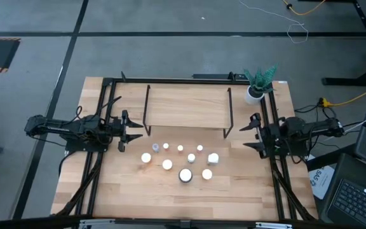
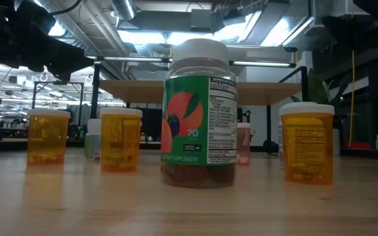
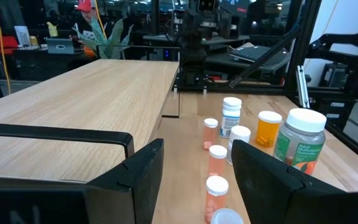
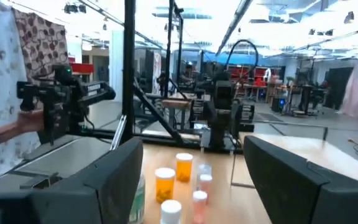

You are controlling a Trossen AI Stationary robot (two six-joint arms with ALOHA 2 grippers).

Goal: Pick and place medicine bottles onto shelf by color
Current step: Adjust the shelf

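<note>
Several white-capped medicine bottles (image 1: 180, 160) stand upright on the table in front of the shelf (image 1: 187, 105), a light-wood board on a black frame. The low view shows a large clear bottle with a green label (image 2: 199, 115) in front and orange bottles (image 2: 120, 139) beside it. My left gripper (image 1: 134, 131) is open at the table's left, level with the shelf's left end, pointing at the bottles (image 3: 217, 163). My right gripper (image 1: 250, 135) is open at the right, pointing toward them (image 4: 183, 167). Neither touches anything.
A white pot with a green plant (image 1: 259, 83) stands at the table's far right corner. Black frame rails (image 1: 100, 159) run along the table's left and right sides. Bare wood (image 1: 183, 200) lies between the bottles and the near edge.
</note>
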